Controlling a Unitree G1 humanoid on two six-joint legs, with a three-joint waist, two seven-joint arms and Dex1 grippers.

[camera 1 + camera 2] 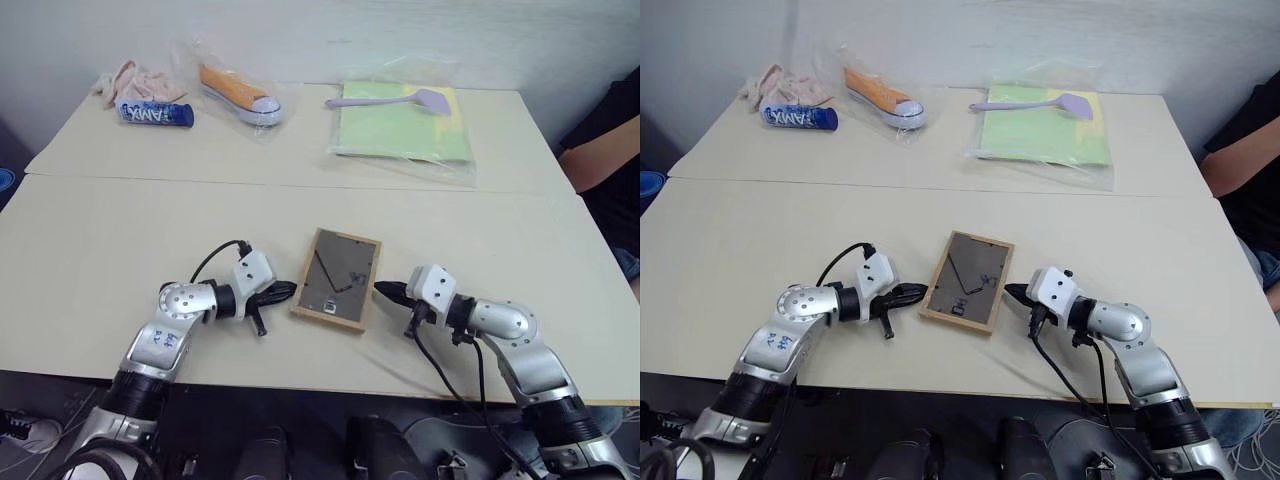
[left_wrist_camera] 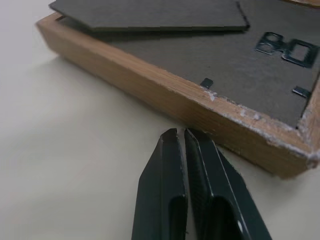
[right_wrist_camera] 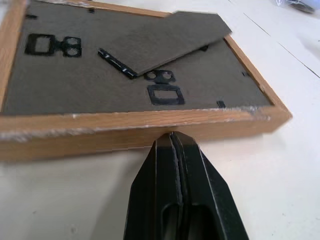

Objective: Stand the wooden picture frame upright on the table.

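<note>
Picture frame: the wooden picture frame [image 1: 337, 279] lies flat, face down, in the lower middle of the head view, on the near slab of the table [image 1: 90, 250]. Its dark back is up, with the hinged stand folded over it and small metal clips along the edges.

Left claw: the left gripper [image 1: 283, 291] sits low over the table at the frame's left edge, pointing at it. Its two black fingers [image 2: 165, 185] are pressed together with nothing between them. The tips look to stop just short of the wood, though from the wrist camera's angle I can't be sure they aren't touching.

Right claw: the right gripper [image 1: 385, 291] comes in from the opposite side, fingers [image 3: 172, 170] closed tight on nothing, tips right at the frame's right edge.

Table seam: a straight seam runs across the head view above the frame, splitting the tabletop into a near and a far slab.

Far slab, upper left: a pinkish cloth [image 1: 130, 78], a blue tube [image 1: 155, 114] and an orange shoe in a clear bag [image 1: 238, 93].

Far slab, upper right: a green sheet in clear plastic [image 1: 405, 125] with a lilac spatula [image 1: 390, 100] lying on it.

Right edge: a person's arm [image 1: 600, 160] in a dark sleeve beside the table.
</note>
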